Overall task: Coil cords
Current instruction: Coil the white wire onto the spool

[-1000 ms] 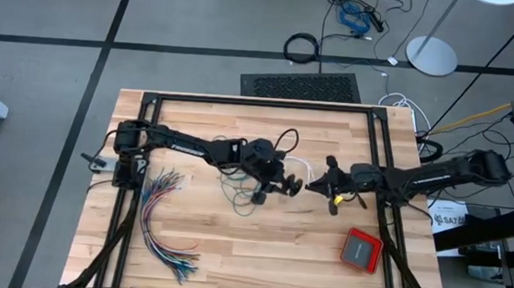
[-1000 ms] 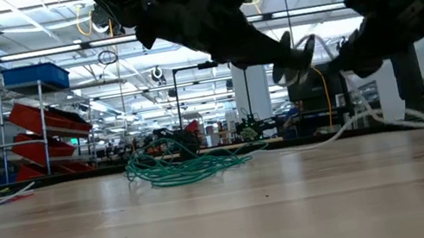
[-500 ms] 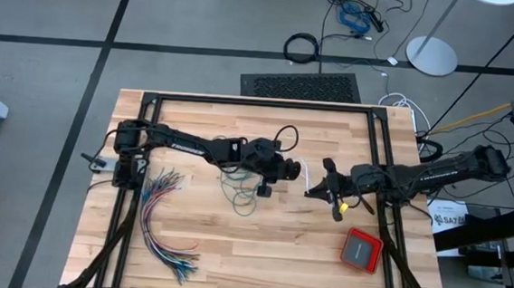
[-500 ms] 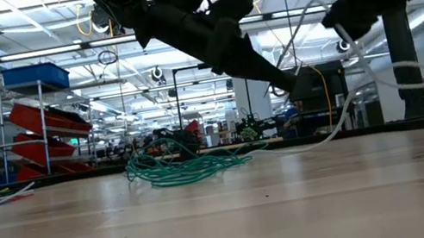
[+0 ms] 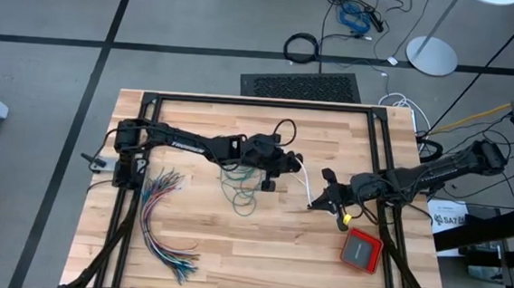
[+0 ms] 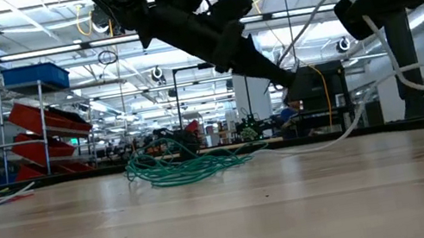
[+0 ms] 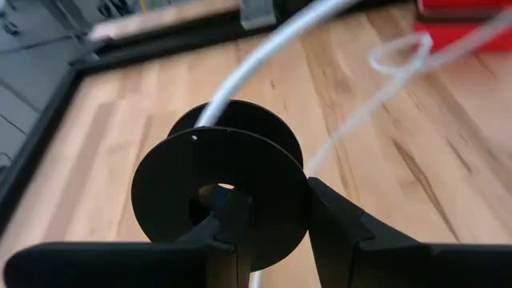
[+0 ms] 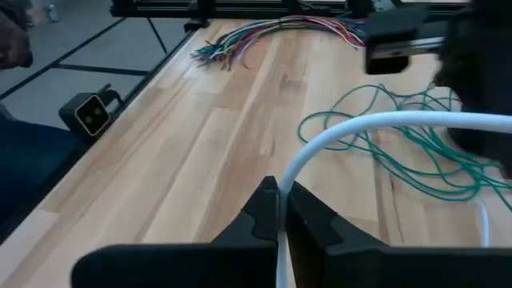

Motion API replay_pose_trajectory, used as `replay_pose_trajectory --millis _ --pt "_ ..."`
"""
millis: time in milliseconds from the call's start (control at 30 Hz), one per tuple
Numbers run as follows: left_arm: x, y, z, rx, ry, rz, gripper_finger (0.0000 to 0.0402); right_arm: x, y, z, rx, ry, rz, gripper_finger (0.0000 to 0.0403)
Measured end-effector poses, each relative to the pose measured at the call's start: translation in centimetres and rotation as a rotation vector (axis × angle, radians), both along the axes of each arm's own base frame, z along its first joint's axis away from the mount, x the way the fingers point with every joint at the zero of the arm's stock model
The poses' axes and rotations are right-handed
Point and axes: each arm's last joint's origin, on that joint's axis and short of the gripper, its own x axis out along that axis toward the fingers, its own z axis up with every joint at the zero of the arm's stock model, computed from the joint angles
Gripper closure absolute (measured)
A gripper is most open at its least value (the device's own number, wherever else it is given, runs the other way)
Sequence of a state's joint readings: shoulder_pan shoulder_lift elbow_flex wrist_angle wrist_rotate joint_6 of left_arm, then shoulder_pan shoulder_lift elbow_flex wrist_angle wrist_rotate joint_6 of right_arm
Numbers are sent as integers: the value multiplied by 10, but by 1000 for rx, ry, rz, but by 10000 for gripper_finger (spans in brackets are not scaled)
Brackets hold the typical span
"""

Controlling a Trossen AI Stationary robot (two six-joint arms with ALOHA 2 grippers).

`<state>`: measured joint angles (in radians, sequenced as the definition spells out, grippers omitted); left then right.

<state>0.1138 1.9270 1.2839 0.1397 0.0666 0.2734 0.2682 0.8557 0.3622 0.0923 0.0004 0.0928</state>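
Now the left gripper (image 5: 283,164) has drawn toward the table's far side, fingers clamped on a black spool (image 7: 220,192) above the teal cord (image 5: 240,186). Meanwhile the right gripper (image 5: 317,200), pinched tight on the white cord (image 8: 352,132), has swung nearer the red box (image 5: 360,250).

We are counting two arms over the table (image 5: 231,251), each ending in one gripper: the left gripper (image 5: 278,164) and the right gripper (image 5: 324,196). We are seeing one teal-green cord (image 5: 240,186) lying in loose loops, one white cord (image 5: 304,177) running between the grippers, one black spool (image 7: 220,196), one fanned bundle of coloured wires (image 5: 162,224) near the left edge, and one red box (image 5: 360,250) near the right edge.
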Motion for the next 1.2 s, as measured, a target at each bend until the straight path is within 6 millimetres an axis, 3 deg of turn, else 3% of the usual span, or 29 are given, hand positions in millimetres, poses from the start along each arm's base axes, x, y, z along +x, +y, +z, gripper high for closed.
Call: replay_pose_trajectory --millis 167,400,867,1067,1200 --pt "5 2 10 -17 -121 13 308 3 3 -4 -5 19 10 403" --pt "9 -2 24 -139 -266 -126 308 8 2 -14 -64 62 -3 403" --pt "7 -20 49 -282 -411 -277 308 19 -20 -27 -184 127 -132 403" --pt "5 -27 51 -404 -368 -423 308 19 -34 -29 -230 154 -198 403" --pt "2 -29 42 -480 -247 -465 308 19 -40 -29 -246 158 -219 402"
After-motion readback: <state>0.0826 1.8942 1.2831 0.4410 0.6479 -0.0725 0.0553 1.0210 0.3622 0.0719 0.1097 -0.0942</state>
